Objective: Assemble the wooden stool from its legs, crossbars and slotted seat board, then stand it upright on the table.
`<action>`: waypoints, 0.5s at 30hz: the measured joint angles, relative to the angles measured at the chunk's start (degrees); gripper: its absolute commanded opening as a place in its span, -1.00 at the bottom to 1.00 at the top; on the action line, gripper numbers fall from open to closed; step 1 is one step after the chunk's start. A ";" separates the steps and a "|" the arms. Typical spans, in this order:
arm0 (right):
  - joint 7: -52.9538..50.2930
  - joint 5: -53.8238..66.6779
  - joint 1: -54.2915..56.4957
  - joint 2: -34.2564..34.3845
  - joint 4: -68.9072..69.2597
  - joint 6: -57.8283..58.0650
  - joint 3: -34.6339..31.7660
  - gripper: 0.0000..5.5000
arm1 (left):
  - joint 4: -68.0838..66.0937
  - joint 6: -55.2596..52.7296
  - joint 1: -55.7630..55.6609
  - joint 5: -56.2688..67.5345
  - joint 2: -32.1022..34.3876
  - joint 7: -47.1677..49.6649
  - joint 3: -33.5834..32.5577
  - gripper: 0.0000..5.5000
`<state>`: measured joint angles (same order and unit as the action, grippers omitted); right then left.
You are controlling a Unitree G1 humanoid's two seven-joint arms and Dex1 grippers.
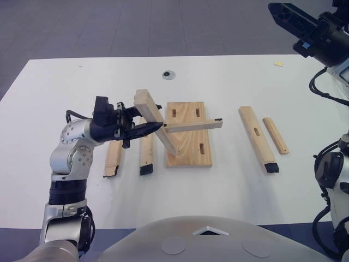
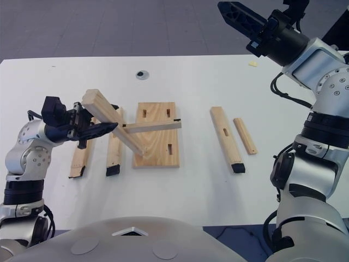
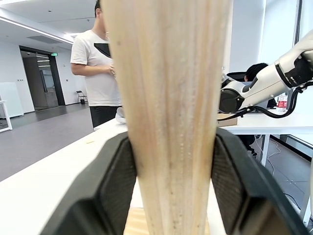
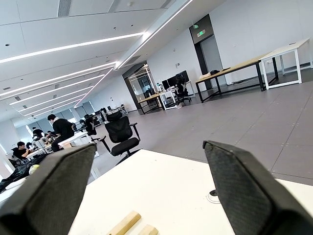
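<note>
From my head, I see my left gripper (image 1: 146, 123) clamped on a pale square wooden leg (image 1: 167, 140). I hold it tilted, its upper end to the far left and its lower end down on the flat slotted wooden seat board (image 1: 188, 157). A slim wooden crossbar (image 1: 193, 126) sticks out of this leg to the right, above the board. The board lies flat at the middle of the white table (image 1: 229, 202). Two black-footed wooden legs (image 1: 113, 158) lie just left of it. A longer slotted wooden leg (image 1: 257, 136) and a short thin wooden bar (image 1: 275, 135) lie to its right, well apart from it. My right gripper (image 2: 240, 19) hangs raised at the far right, holding nothing.

At my left wrist, the held leg (image 3: 168, 122) stands between my black pads (image 3: 115, 191), gripped on both sides.

At my right wrist, my black fingers (image 4: 49, 196) are spread wide above the table (image 4: 161, 181).
</note>
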<state>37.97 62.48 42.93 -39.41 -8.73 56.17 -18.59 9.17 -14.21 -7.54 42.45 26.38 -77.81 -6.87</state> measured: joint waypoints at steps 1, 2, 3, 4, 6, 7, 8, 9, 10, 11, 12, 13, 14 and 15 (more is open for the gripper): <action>0.00 0.00 0.00 0.11 0.24 0.08 -0.02 0.48 | 0.00 0.68 0.01 -0.26 -0.01 0.01 0.12 -0.24; 0.00 0.00 0.00 0.12 0.29 0.11 -0.02 0.48 | 0.00 0.94 0.01 -0.31 -0.01 0.01 0.20 -0.24; 0.00 -0.01 0.00 0.12 0.34 0.19 -0.05 0.48 | -0.01 1.12 0.02 -0.35 -0.02 0.00 0.35 -0.24; -0.01 -0.01 0.00 0.15 0.41 0.31 -0.07 0.48 | -0.04 1.50 0.02 -0.39 -0.04 -0.01 0.59 -0.24; -0.04 -0.01 -0.02 0.29 0.51 0.35 -0.14 0.48 | -0.57 2.30 -0.01 -0.48 -0.07 -0.08 0.78 -0.24; -0.04 -0.01 -0.02 0.57 0.53 0.35 -0.18 0.48 | -1.04 2.59 -0.01 -0.60 -0.07 -0.15 0.86 -0.24; -0.04 -0.01 -0.02 0.79 0.53 0.37 -0.18 0.48 | -1.30 2.88 0.00 -0.87 -0.07 -0.23 0.97 -0.24; -0.04 -0.01 -0.02 0.87 0.53 0.40 -0.18 0.48 | -1.54 3.45 0.00 -1.24 -0.07 -0.36 1.07 -0.24; -0.03 -0.01 -0.02 0.87 0.54 0.41 -0.19 0.48 | -1.90 3.72 0.01 -1.60 -0.07 -0.42 1.11 -0.24; -0.02 -0.02 -0.02 0.87 0.54 0.45 -0.20 0.48 | -2.30 4.24 0.10 -1.76 -0.07 -0.52 1.20 -0.24; -0.01 -0.03 -0.02 0.87 0.54 0.47 -0.20 0.48 | -2.33 4.54 0.16 -1.99 -0.07 -0.65 1.24 -0.24; -0.01 -0.09 -0.02 0.87 0.54 0.48 -0.21 0.48 | -2.48 4.87 0.30 -2.18 -0.07 -0.85 1.41 -0.24; -0.01 -0.12 -0.02 0.87 0.54 0.48 -0.24 0.48 | -2.83 5.23 0.42 -2.38 -0.07 -1.05 1.58 -0.24; -0.01 -0.13 -0.03 0.87 0.54 0.49 -0.27 0.48 | -2.96 5.55 0.42 -2.40 -0.07 -1.15 1.63 -0.24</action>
<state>37.97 62.35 42.90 -38.53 -8.19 56.66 -18.86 6.20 -8.67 -7.12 40.05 26.31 -78.96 -5.25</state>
